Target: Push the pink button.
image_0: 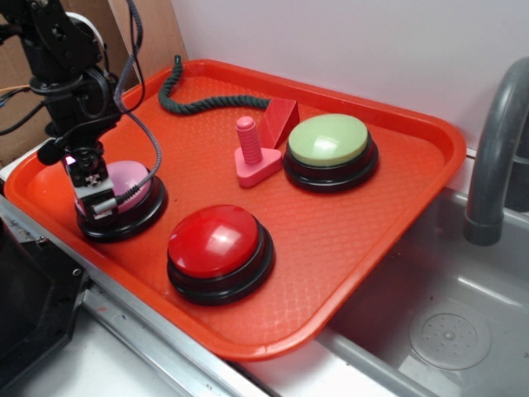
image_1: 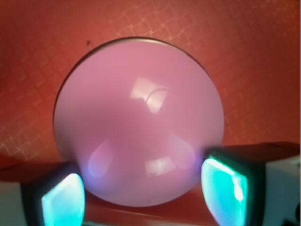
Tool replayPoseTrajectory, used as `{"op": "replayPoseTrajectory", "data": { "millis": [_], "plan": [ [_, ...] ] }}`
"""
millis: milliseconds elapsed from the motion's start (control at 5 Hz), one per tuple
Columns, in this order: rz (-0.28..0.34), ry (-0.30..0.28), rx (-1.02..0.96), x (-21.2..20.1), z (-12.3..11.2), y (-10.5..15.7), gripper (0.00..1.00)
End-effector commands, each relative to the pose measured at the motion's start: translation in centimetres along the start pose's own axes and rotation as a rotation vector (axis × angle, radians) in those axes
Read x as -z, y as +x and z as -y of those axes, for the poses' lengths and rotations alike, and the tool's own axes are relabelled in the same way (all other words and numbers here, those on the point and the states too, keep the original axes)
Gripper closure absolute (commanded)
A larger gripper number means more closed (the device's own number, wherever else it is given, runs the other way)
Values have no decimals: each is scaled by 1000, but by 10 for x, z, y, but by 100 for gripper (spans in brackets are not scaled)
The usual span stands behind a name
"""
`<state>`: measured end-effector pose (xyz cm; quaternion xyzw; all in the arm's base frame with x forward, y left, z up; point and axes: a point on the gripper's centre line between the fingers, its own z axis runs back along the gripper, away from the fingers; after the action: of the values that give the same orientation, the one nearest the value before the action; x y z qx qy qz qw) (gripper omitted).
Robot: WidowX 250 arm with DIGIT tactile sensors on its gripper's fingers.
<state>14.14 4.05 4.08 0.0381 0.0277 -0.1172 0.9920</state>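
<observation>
The pink button [image_1: 138, 122] sits at the near left of the red tray [image_0: 347, 240], directly under the gripper [image_0: 93, 194], whose jaws stand apart, holding nothing, one at each side of the dome's near edge. The tray rests beside a grey sink [image_0: 463, 322] below a pale wall. Contact with the dome is unclear.

The pink button [image_1: 138, 122] fills the middle of the frame, its pale domed top glossy with small bright reflections. Behind it, across the top and sides, lies the red tray [image_1: 254, 56] with its diamond-textured surface. At the lower left and lower right corners the gripper [image_1: 146, 195] shows two fingers [image_1: 225, 190] with cyan-glowing pads, set apart on either side of the dome's lower edge.
</observation>
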Motion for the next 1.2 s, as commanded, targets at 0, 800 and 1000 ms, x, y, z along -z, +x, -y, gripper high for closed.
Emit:
{"op": "replayPoseTrajectory", "data": {
  "millis": [0, 800, 1000],
  "plan": [
    [20, 16, -2, -9, -9, 5, 0],
    [22, -6, -31, -66, -23, 7, 0],
    [23, 6, -33, -70, -24, 6, 0]
  ]
}}
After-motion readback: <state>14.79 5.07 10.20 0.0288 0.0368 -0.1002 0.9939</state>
